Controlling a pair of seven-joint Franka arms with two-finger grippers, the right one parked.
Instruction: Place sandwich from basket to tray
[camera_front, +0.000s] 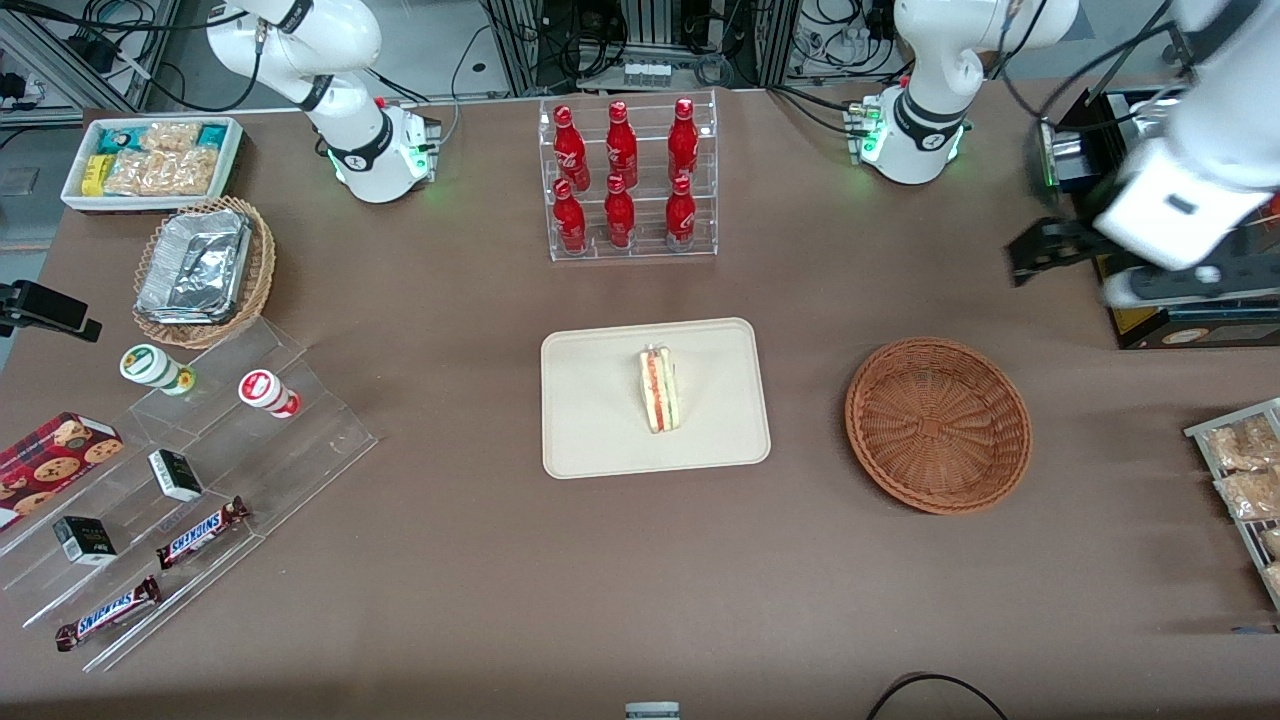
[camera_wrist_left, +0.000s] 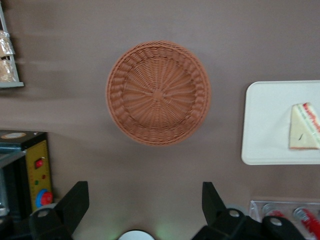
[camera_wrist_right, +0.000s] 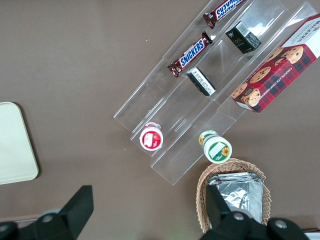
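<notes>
Cream-beige plastic tray (camera_front: 590, 430) at mid-table bears the sandwich (camera_front: 659, 390), which lies near the tray's middle with its red-and-green cut edge showing; placement therefore appears complete. Woven reddish-brown basket (camera_front: 938, 424), toward the working arm's end, holds nothing. Gripper (camera_wrist_left: 145, 210) hangs raised above the table near the basket, fingers spread wide and gripping nothing, probably lifted away so as not to disturb the load. Legible writing: "SNICKERS" on the chocolate bars (camera_front: 202, 532) in the clear stepped display (camera_front: 300, 440); the red bottles (camera_front: 622, 178) in their clear rack carry white script too small to read.
</notes>
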